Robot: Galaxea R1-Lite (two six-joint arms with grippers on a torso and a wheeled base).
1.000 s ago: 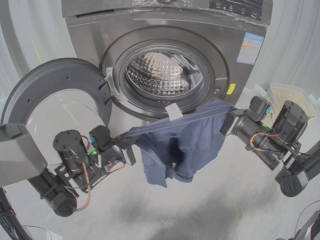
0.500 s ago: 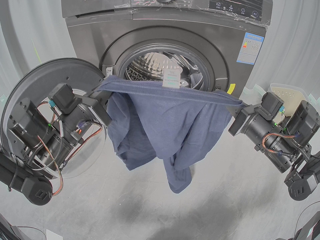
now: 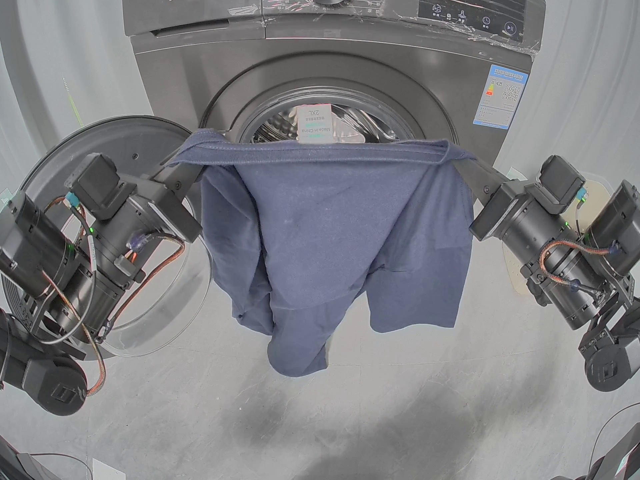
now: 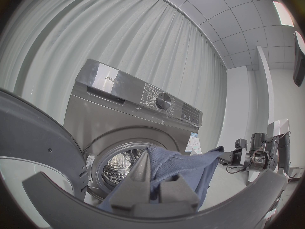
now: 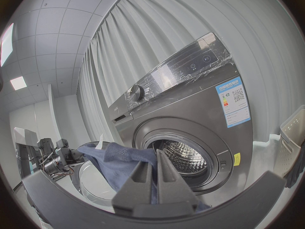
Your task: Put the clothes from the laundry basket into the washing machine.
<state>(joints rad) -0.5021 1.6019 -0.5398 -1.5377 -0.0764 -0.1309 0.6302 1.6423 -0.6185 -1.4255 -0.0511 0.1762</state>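
Navy cloth spans the mouth of the washing machine [image 3: 200, 68]: the garment [image 3: 333, 221] hangs stretched between the left gripper [image 3: 173, 170], beside the open door [image 3: 120, 148], jaws pinched tight on one top corner, and the right gripper [image 3: 469, 171], clamped on the other. Held this wide, it could snag on the drum rim [image 3: 373, 105] or slump outside. Both arms angle up and inward, flanking the opening.

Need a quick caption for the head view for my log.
A navy shirt held spread between left claw and right claw in front of the washing machine, its door open.
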